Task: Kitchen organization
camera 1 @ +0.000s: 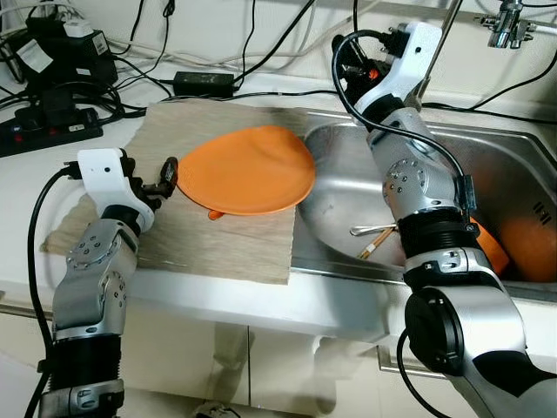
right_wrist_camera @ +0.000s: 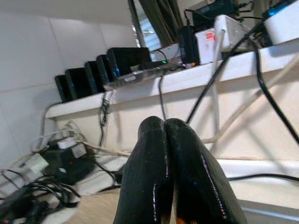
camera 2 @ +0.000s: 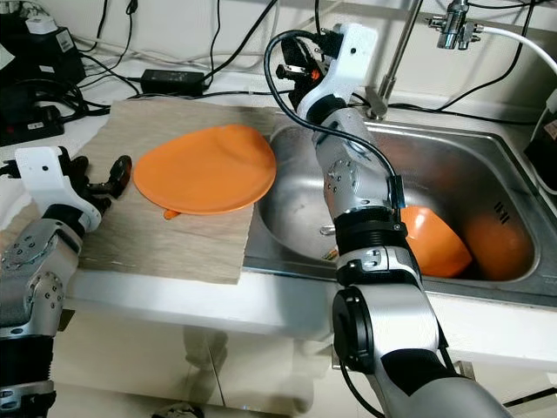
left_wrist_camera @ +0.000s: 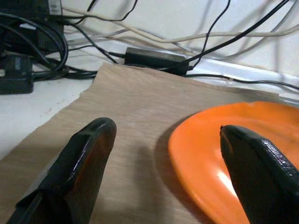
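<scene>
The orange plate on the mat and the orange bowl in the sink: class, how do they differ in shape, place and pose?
The orange plate is wide and shallow; the orange bowl is deep and rounded. The plate lies on the wood-grain mat on the counter, its edge over the sink's rim; the bowl sits in the steel sink. The plate lies roughly flat; the bowl leans tilted. Both are plain orange.

1. We see a white countertop [camera 1: 261,300] that runs left to right.
2. A wood-grain mat [camera 1: 222,239] lies flat on it, just left of the sink [camera 1: 513,148].
3. An orange plate [camera 1: 246,170] rests on the mat's far right part, its right edge reaching over the sink rim.
4. At the far left we see a black power strip [camera 1: 48,131], a black power adapter [camera 1: 204,84] and tangled cables [camera 1: 130,96].
5. The mat's near left corner lies on the countertop.
</scene>
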